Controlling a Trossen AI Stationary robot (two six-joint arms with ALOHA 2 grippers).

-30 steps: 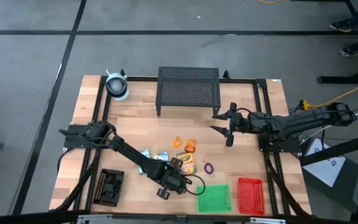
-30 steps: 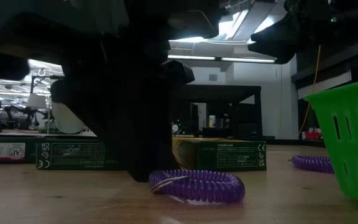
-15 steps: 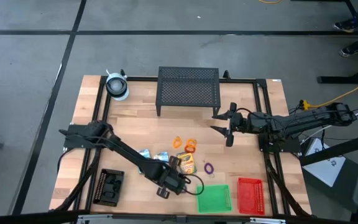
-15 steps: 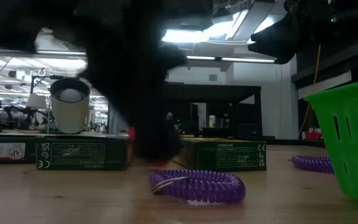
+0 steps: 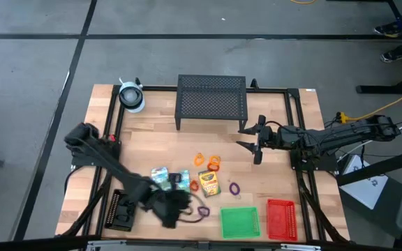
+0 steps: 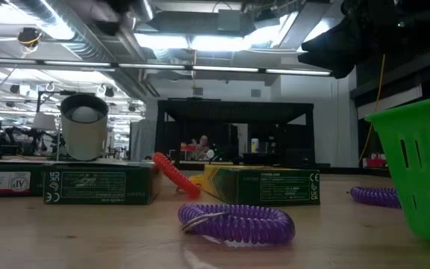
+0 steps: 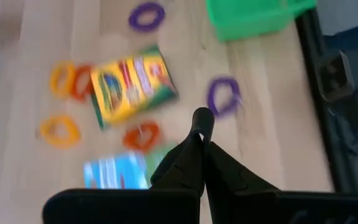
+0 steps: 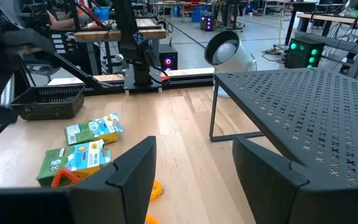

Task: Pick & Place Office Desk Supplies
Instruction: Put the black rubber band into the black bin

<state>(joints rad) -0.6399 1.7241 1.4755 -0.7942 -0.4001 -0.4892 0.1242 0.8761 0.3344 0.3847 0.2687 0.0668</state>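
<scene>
Left gripper (image 7: 199, 138) is hovering pressed together, seemingly empty, above the purple loop (image 7: 223, 95); right gripper (image 5: 257, 145) is waiting spread

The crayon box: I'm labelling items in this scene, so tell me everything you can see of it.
The crayon box is a flat rectangular card box, yellow with green edges and a multicoloured picture on its face. It lies flat and closed on the wooden table, set askew, near the middle front. An orange loop lies against its left edge; whether they touch is unclear. No gripper holds it.
</scene>
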